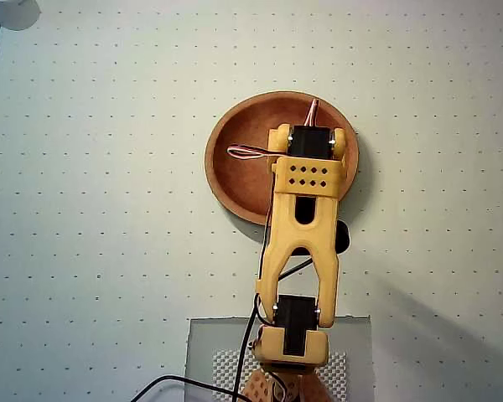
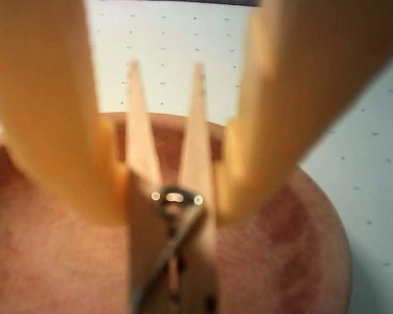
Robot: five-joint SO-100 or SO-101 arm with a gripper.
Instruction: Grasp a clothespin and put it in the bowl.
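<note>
Pale wood shows in the centre of my wrist view: the small spring clothespin (image 2: 173,222), two thin tan slats with a metal coil at the middle, sits clenched between the yellow plastic gripper (image 2: 173,196) fingers, directly above the round reddish-brown wooden bowl (image 2: 46,261). In my overhead view, the yellow arm (image 1: 300,243) reaches over that bowl (image 1: 239,159) on the dotted white table (image 1: 92,209).

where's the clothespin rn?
Wrist view, centre: the clothespin sits between the end effector fingers, above the bowl. The arm hides it in the overhead view.
</note>
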